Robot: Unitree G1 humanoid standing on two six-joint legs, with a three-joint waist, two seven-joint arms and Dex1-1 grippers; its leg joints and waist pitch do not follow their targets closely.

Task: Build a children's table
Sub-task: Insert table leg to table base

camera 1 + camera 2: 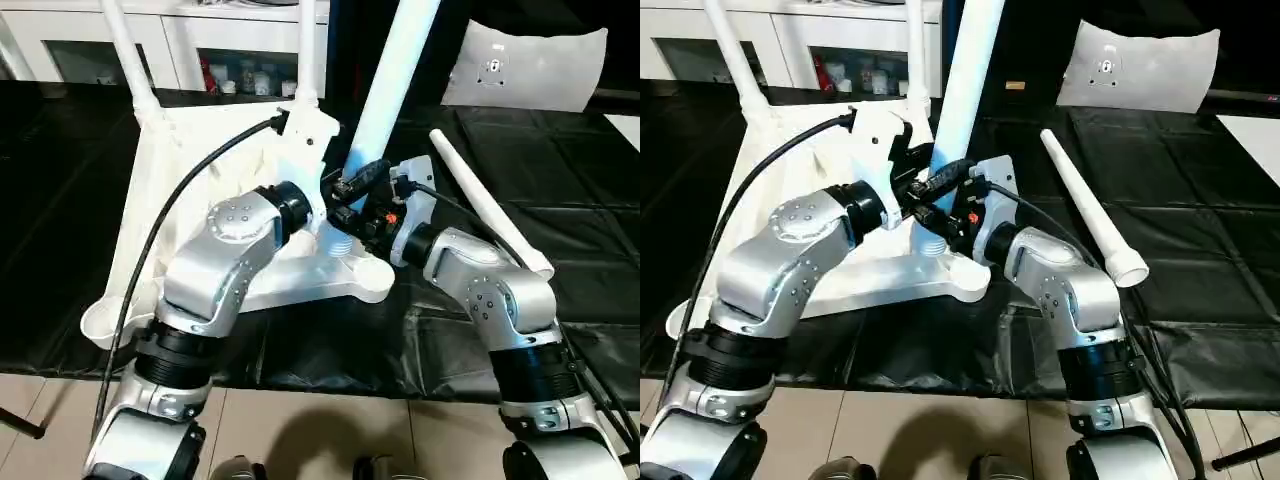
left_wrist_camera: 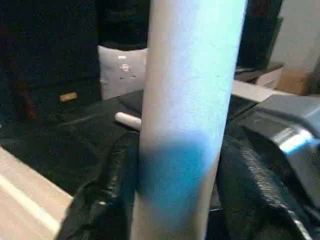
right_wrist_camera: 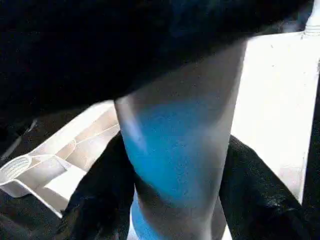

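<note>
Both jaws clamp the upright leg [image 1: 385, 90] low down, left gripper [image 1: 335, 195] and right gripper [image 1: 372, 205] on opposite sides, its long axis vertical over the near corner socket [image 1: 345, 262] of the tabletop [image 1: 200, 190].

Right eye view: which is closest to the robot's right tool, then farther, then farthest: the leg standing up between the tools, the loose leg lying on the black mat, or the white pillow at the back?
1. The upright leg: the right tool is closed on it.
2. The loose leg: lying on the mat to the right.
3. The white pillow: far back, on the right.
</note>
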